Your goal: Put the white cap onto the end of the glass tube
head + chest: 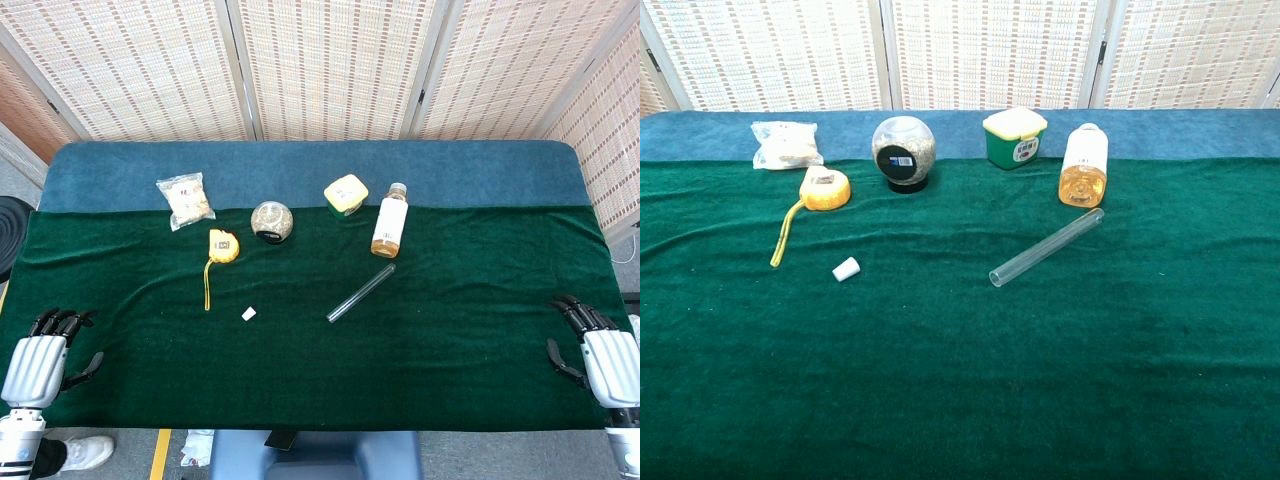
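Note:
A small white cap [249, 314] [846, 268] lies on the green cloth, left of centre. The clear glass tube [361, 292] [1046, 247] lies on its side to the cap's right, slanting from near-left to far-right, its open end nearest the cap. My left hand [40, 362] hovers at the table's near left corner, fingers apart and holding nothing. Over at the near right corner my right hand [596, 345] is likewise empty with its fingers spread. Both hands are far from cap and tube. The chest view shows neither hand.
Along the back stand a plastic bag of snacks [186, 200], a yellow tape measure [222, 246] with its strap trailing forward, a round glass jar [272, 221], a green tub with yellow lid [346, 195] and a bottle of amber drink [390, 221] lying close to the tube's far end.

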`<action>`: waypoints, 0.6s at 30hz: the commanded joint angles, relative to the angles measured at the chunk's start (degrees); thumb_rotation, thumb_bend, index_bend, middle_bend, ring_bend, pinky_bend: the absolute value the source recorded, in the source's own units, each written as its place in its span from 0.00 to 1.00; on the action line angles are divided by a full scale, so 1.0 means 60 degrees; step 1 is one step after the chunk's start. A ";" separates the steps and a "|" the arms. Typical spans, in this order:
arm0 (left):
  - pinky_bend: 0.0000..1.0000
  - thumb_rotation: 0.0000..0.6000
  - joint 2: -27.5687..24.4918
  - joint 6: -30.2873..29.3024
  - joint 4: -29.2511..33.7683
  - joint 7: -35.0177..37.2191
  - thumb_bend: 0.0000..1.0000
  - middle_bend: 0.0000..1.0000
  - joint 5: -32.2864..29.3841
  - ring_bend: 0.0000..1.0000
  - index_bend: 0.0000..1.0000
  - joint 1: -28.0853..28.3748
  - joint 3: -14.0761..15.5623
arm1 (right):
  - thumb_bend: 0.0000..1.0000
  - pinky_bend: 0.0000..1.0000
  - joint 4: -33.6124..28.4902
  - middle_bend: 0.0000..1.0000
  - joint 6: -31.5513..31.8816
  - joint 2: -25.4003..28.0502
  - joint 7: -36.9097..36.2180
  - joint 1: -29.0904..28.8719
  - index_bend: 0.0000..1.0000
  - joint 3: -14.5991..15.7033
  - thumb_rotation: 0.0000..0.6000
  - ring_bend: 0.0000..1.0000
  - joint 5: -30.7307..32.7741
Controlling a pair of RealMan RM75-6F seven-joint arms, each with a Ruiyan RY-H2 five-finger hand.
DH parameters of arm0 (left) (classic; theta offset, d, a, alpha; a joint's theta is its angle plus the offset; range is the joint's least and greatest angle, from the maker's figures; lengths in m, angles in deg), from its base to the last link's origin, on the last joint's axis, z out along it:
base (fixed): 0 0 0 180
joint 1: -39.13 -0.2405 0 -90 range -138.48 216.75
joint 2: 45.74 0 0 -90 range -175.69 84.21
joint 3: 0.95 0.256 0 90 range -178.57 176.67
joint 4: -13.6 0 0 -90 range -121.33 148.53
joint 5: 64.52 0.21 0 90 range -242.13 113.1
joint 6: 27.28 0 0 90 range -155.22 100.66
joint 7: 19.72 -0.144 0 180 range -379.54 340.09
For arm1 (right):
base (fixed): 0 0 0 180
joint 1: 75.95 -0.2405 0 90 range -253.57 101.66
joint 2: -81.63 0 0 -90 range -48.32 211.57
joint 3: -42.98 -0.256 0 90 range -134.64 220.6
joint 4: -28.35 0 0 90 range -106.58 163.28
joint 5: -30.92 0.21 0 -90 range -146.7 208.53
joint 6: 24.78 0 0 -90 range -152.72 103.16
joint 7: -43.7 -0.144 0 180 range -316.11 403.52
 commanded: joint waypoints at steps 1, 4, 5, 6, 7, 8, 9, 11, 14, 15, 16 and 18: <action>0.17 1.00 0.0011 0.0026 -0.0009 -0.0015 0.36 0.39 -0.0009 0.24 0.27 -0.0004 -0.0014 | 0.53 0.34 0.0021 0.24 -0.0027 -0.0009 0.0001 0.0001 0.24 -0.0026 1.00 0.26 -0.0013; 0.17 1.00 0.0013 0.0031 0.0001 -0.0007 0.36 0.39 0.0004 0.24 0.27 -0.0016 -0.0025 | 0.53 0.34 0.0046 0.24 -0.0034 -0.0026 -0.0037 0.0010 0.24 -0.0064 1.00 0.26 -0.0028; 0.17 1.00 0.0012 0.0025 0.0000 -0.0009 0.36 0.39 0.0018 0.24 0.27 -0.0022 -0.0028 | 0.53 0.34 0.0060 0.24 -0.0038 -0.0029 -0.0056 0.0014 0.24 -0.0074 1.00 0.26 -0.0041; 0.17 1.00 0.0012 0.0020 -0.0003 -0.0006 0.36 0.39 0.0028 0.24 0.27 -0.0030 -0.0028 | 0.53 0.34 0.0067 0.24 -0.0043 -0.0028 -0.0071 0.0019 0.24 -0.0080 1.00 0.26 -0.0048; 0.17 1.00 0.0011 0.0021 -0.0001 0.0006 0.36 0.39 0.0030 0.24 0.27 -0.0037 -0.0028 | 0.53 0.34 0.0071 0.24 -0.0049 -0.0024 -0.0082 0.0023 0.24 -0.0084 1.00 0.26 -0.0057; 0.17 1.00 0.0010 0.0026 0.0000 0.0027 0.36 0.39 0.0031 0.24 0.27 -0.0044 -0.0032 | 0.53 0.34 0.0076 0.24 -0.0051 -0.0019 -0.0094 0.0032 0.24 -0.0086 1.00 0.26 -0.0074; 0.17 1.00 0.0012 0.0026 -0.0001 0.0043 0.36 0.39 0.0033 0.24 0.27 -0.0047 -0.0038 | 0.53 0.34 0.0074 0.24 -0.0045 -0.0019 -0.0108 0.0040 0.24 -0.0091 1.00 0.26 -0.0089; 0.17 1.00 0.0012 0.0021 -0.0003 0.0062 0.36 0.39 0.0044 0.24 0.27 -0.0058 -0.0047 | 0.53 0.34 0.0078 0.24 -0.0033 -0.0028 -0.0146 0.0060 0.24 -0.0104 1.00 0.26 -0.0105; 0.17 1.00 0.0017 0.0018 -0.0024 0.0085 0.36 0.39 0.0069 0.24 0.27 -0.0065 -0.0061 | 0.53 0.34 0.0083 0.24 -0.0057 -0.0037 -0.0139 0.0082 0.24 -0.0109 1.00 0.27 -0.0108; 0.17 1.00 0.0018 0.0017 -0.0027 0.0100 0.36 0.39 0.0081 0.24 0.27 -0.0066 -0.0063 | 0.53 0.34 0.0082 0.24 -0.0054 -0.0040 -0.0135 0.0089 0.24 -0.0112 1.00 0.27 -0.0116; 0.17 1.00 0.0017 0.0014 -0.0032 0.0110 0.36 0.39 0.0096 0.24 0.27 -0.0068 -0.0066 | 0.53 0.34 0.0082 0.24 -0.0044 -0.0044 -0.0141 0.0098 0.24 -0.0116 1.00 0.27 -0.0128; 0.17 1.00 0.0012 0.0013 -0.0032 0.0144 0.36 0.39 0.0139 0.24 0.27 -0.0063 -0.0073 | 0.53 0.34 0.0080 0.24 -0.0024 -0.0046 -0.0155 0.0118 0.24 -0.0120 1.00 0.27 -0.0163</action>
